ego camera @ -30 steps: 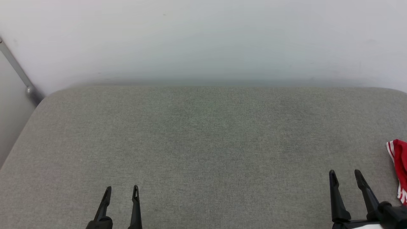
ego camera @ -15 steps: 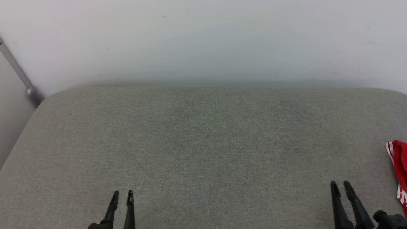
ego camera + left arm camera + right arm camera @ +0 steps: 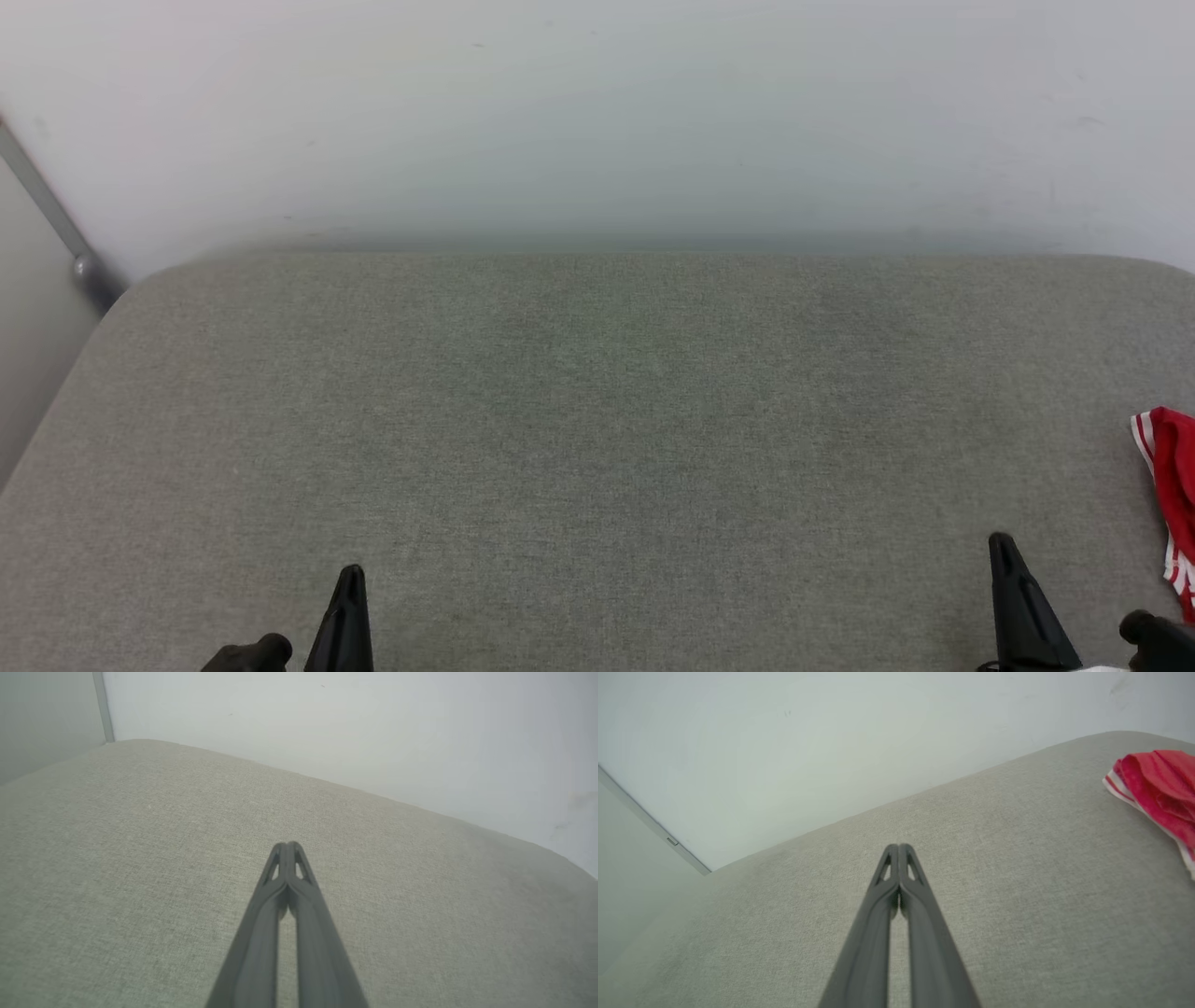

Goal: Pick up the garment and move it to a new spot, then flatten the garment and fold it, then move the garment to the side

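Grey fabric surface (image 3: pixel 597 448) against plain pale wall (image 3: pixel 597 112); metal rail (image 3: pixel 56 224) at left.

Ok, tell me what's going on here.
Nothing is being handled at the moment. The robot's left fingers and right fingers are both shut and empty, poised low over the grey padded surface. The red and white garment lies bunched at the surface's right edge, off to the side of the right fingers and untouched by them. It runs out of the picture, so whether it is folded cannot be told.
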Available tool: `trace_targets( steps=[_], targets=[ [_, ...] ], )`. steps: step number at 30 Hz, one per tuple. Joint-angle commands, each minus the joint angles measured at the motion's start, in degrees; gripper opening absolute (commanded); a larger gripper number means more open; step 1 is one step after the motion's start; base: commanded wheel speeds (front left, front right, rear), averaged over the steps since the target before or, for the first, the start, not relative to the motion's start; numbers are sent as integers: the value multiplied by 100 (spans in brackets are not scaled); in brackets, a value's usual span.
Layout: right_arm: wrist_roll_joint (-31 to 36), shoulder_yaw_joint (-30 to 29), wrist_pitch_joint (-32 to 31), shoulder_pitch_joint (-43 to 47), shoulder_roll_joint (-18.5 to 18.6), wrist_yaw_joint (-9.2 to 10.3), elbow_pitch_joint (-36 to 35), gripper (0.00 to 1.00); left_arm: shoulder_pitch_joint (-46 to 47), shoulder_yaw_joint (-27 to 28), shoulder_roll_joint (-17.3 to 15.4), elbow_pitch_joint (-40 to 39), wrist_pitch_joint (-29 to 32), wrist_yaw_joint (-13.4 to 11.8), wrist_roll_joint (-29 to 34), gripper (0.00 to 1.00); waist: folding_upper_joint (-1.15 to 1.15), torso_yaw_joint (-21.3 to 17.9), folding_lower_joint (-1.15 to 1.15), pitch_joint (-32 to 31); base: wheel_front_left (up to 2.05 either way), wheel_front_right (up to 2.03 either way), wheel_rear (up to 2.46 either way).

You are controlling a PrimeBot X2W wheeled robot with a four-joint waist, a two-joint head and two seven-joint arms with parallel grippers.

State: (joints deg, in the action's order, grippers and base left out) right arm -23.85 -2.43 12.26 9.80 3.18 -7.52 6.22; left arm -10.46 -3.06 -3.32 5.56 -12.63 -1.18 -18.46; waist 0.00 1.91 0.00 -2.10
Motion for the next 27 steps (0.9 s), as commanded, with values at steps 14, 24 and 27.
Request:
trace_targets(
  steps=[14, 24, 27],
  targets=[
    [-1550, 2, -321, -461, 98, 1, 101, 0, 483, 112, -104, 142, 318, 202, -1670, 0, 0, -24, 0, 29, 0, 0, 0],
    [-2384, -11, -516, -638, 119, 1, 195, 0, 664, 179, -124, 237, 507, 305, -2580, 0, 0, -41, 0, 50, 0, 0, 0],
    [-2617, -17, -571, -690, 122, 2, 223, 0, 719, 201, -129, 259, 561, 336, -2829, 0, 0, -46, 0, 56, 0, 0, 0]
  ],
)
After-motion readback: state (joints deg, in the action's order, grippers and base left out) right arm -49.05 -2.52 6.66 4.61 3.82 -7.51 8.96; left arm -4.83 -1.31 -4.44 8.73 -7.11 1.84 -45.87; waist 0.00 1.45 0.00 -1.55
